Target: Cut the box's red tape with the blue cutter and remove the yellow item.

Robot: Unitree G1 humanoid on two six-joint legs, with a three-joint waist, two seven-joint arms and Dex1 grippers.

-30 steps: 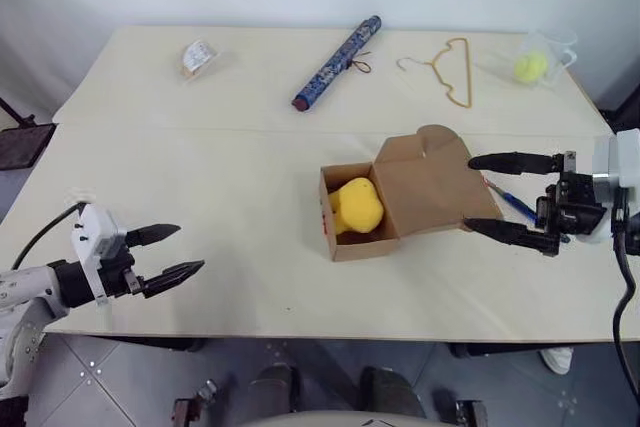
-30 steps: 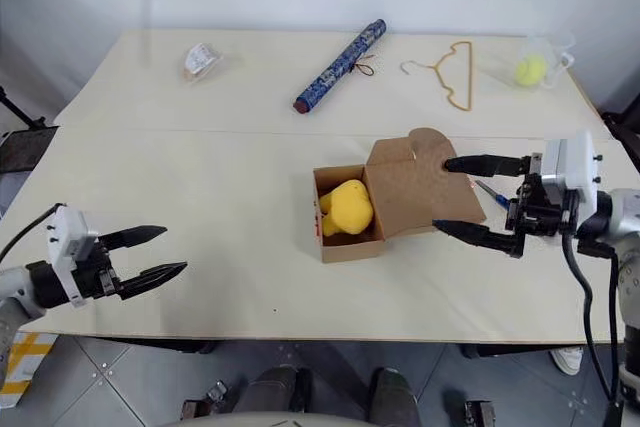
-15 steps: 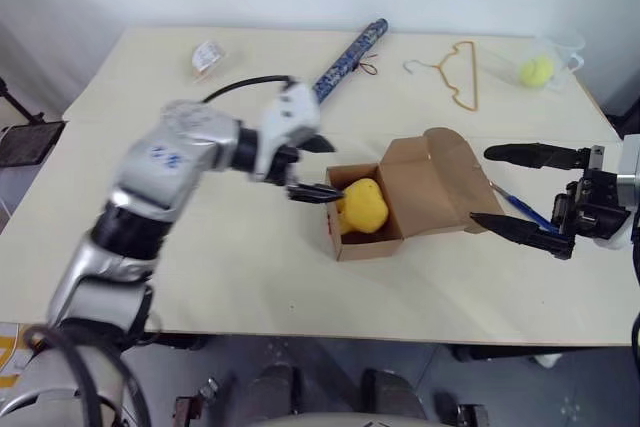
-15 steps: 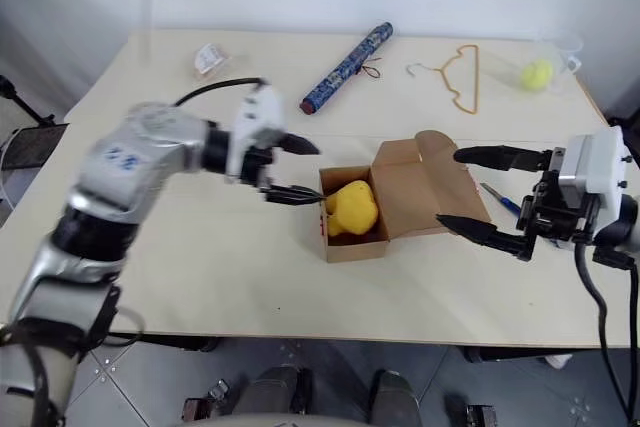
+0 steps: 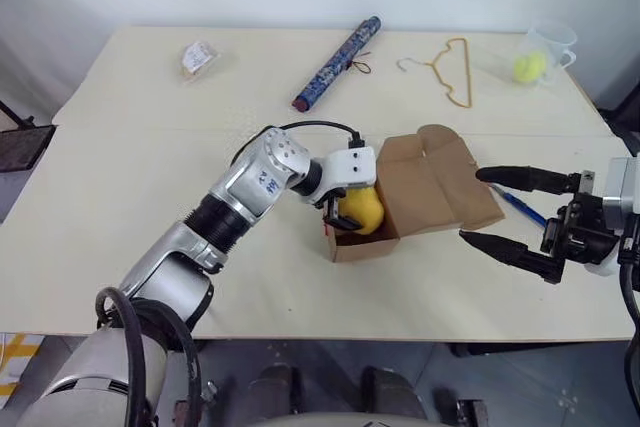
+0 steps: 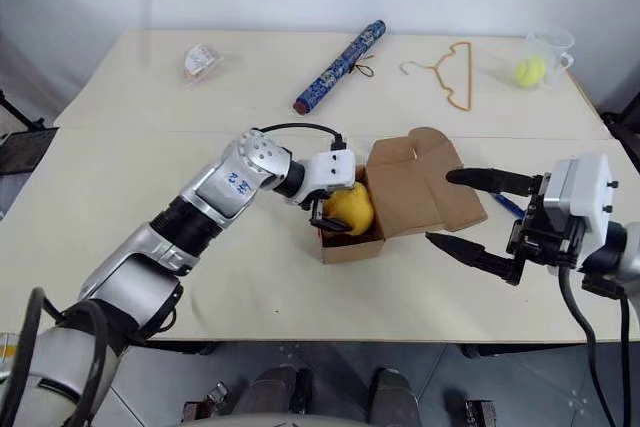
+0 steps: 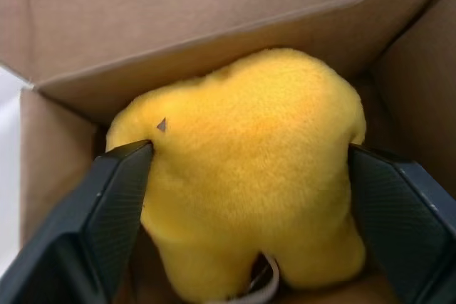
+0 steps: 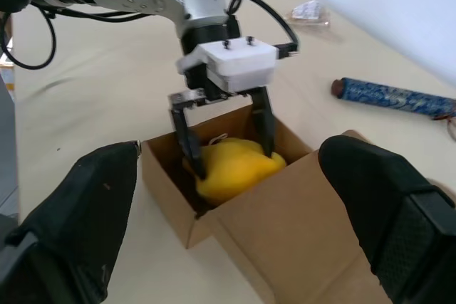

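Observation:
The brown box point(image 5: 440, 182) lies open mid-table, its lid flap folded out to the right. Inside sits the yellow item point(image 5: 365, 209), a soft plush lump. My left gripper point(image 7: 246, 154) reaches down into the box, and its two fingers stand open at the lump's opposite flanks. To the right of the box, my right gripper point(image 5: 472, 207) hangs open above the table, holding nothing. The blue cutter point(image 5: 520, 205) lies on the table behind it, partly covered by its fingers. The red tape shows a little at the box's left edge.
Along the far edge lie a small wrapped packet point(image 5: 198, 55), a rolled blue patterned umbrella point(image 5: 337, 49), a tan wire hanger point(image 5: 448, 69) and a clear cup holding a pale yellow-green ball point(image 5: 535, 59). The table's front edge runs just below both arms.
My left arm swung from the table's front left corner across to the box, and its gripper moved in around the yellow item. The right gripper stayed almost where it was.

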